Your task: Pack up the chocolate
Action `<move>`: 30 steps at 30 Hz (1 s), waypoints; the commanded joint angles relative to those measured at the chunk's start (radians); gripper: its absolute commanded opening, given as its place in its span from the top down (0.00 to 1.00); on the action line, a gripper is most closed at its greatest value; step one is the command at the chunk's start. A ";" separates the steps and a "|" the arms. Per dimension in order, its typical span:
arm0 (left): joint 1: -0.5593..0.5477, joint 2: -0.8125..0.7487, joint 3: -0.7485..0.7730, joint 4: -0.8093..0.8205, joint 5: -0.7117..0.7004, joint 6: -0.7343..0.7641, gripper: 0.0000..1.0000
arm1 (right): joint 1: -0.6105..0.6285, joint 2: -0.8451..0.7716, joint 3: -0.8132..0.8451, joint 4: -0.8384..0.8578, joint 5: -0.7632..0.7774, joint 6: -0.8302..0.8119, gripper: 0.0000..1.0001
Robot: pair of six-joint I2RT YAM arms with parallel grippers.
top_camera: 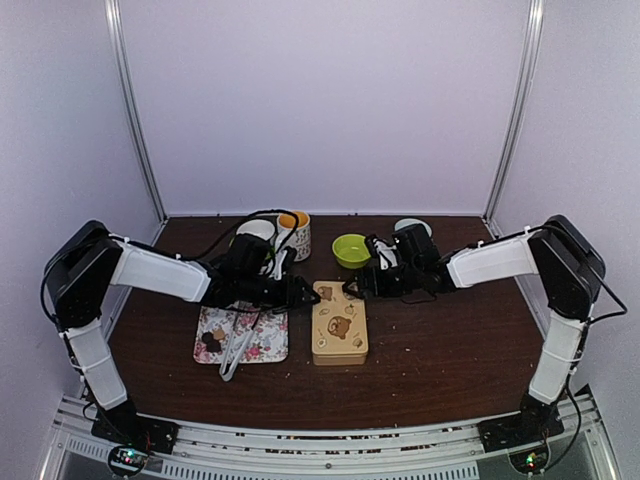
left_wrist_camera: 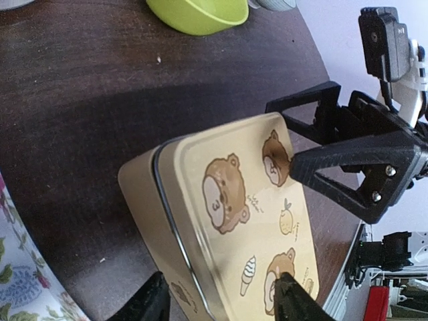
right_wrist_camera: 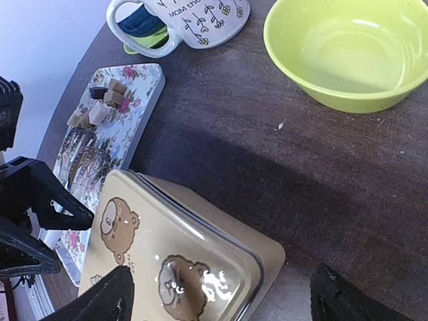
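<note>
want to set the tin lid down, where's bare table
Bare table right of the tin, and the near strip before tin and tray. Crowded behind: mugs, bowl, with the left gripper and right gripper at the tin's far end.

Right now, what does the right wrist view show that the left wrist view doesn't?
Only right wrist: the chocolate and tongs on the tray, plus the left gripper. Only left wrist: the right gripper. Both: the lidded tin, the bowl, the table and part of the tray.
</note>
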 commanded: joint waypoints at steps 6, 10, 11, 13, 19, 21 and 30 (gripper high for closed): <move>0.027 0.096 0.056 0.047 0.064 0.001 0.51 | -0.038 0.114 0.123 0.030 -0.135 -0.072 0.09; 0.027 0.116 0.071 0.047 0.078 0.001 0.52 | -0.039 0.153 0.159 0.045 -0.200 -0.087 0.10; 0.027 0.120 0.074 0.044 0.079 0.003 0.52 | -0.038 0.161 0.168 0.046 -0.213 -0.092 0.10; 0.027 0.126 0.081 0.035 0.079 0.007 0.53 | -0.039 0.180 0.188 0.036 -0.237 -0.101 0.11; 0.027 0.161 0.102 0.024 0.095 0.014 0.57 | -0.038 0.193 0.190 0.010 -0.292 -0.120 0.22; 0.027 0.171 0.106 0.026 0.103 0.018 0.58 | -0.038 0.178 0.168 0.016 -0.310 -0.121 0.25; 0.025 0.211 0.135 0.010 0.182 0.067 0.62 | -0.038 0.066 -0.055 0.155 -0.358 -0.053 0.34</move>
